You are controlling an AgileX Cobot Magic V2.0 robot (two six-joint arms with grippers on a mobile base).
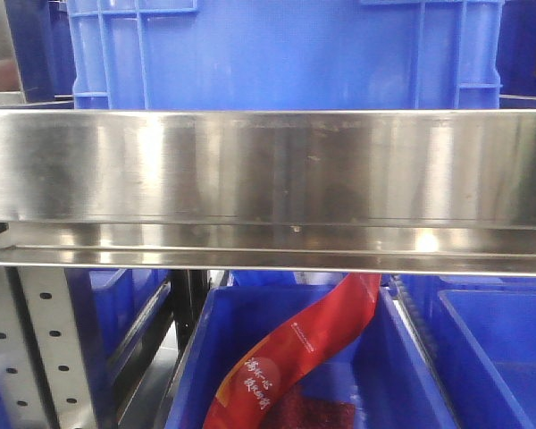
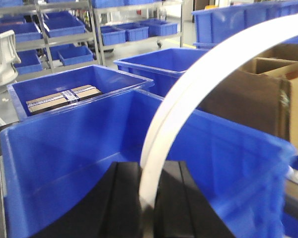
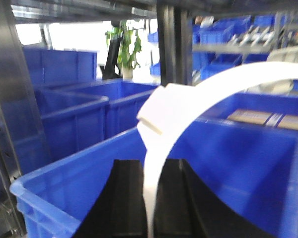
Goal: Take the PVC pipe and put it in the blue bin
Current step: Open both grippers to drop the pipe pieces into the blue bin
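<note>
The pipe [image 2: 184, 91] is off any surface and hangs in the air over a blue bin [image 2: 49, 148]. In the left wrist view it rises from the left gripper [image 2: 149, 173] at 6 o'clock and sweeps in a white arc toward 2 o'clock. The right wrist view shows the same thing: the pipe [image 3: 258, 79] climbs out of the right gripper [image 3: 150, 168] and bends off toward 3 o'clock. Each gripper's black jaws are clamped on the pipe, one pad on either side.

The strong curve suggests the pipe is light and springy, not rigid. It will likely whip straight when one end is let go, and its smooth white skin could slide between the pads. A hold near each end, as now, looks sensible. Letting go low inside the bin walls would probably stop it bouncing out.

A wider, blocky piece [image 3: 161, 111] sits on the pipe just above the right jaws. Blur makes it unclear whether this is a fitting or the pipe's cut end. The middle of the arc runs out of both wrist views, so its full length is not shown. A cardboard box [image 2: 238, 99] stands at 3 o'clock of the bin. The front view shows neither pipe nor grippers: a steel shelf rail [image 1: 268, 165] fills it, with a red packet [image 1: 304, 349] in a bin below.
</note>
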